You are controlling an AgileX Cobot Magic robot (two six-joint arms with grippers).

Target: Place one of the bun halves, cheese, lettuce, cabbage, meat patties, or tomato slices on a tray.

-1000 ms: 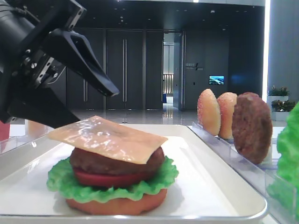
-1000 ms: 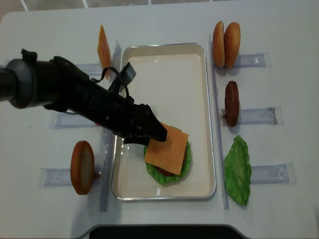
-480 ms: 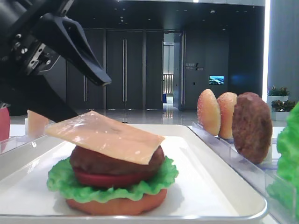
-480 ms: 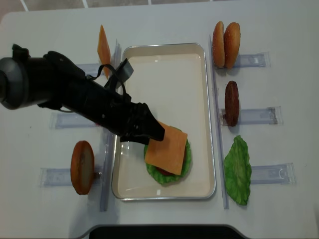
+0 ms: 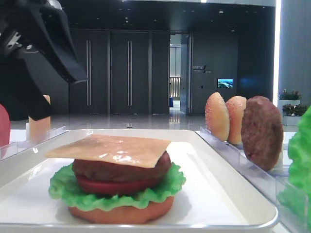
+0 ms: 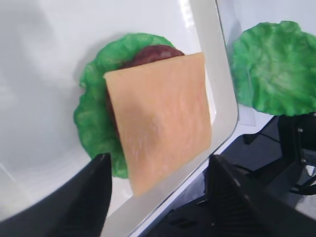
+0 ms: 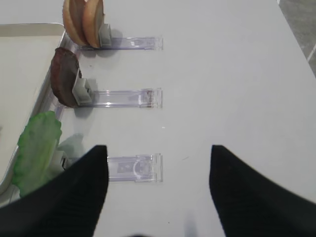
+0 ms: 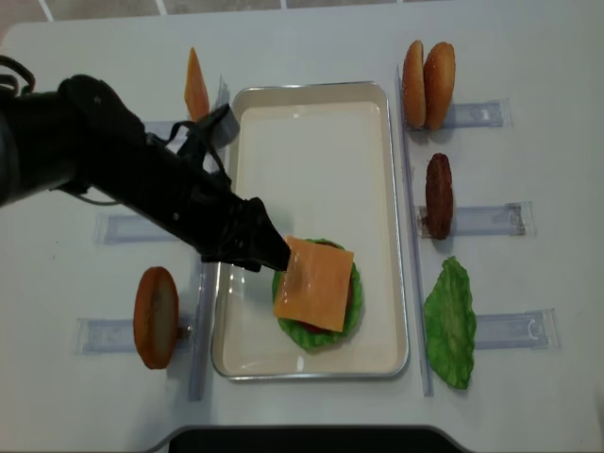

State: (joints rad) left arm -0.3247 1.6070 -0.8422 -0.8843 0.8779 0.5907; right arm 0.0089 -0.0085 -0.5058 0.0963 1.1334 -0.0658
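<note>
The left gripper (image 6: pixel 155 192) hangs with jaws apart and empty just above the thin pale orange cheese slice (image 6: pixel 160 118), which lies flat atop the stacked burger, below its fingers, inside the shallow white rectangular tray (image 8: pixel 321 94), apparently released.

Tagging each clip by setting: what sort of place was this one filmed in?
Probably a demo table in a large office or lobby hall. Behind the white tray are tall dark doors and a small wall screen, and the burger parts stand in clear racks.
</note>
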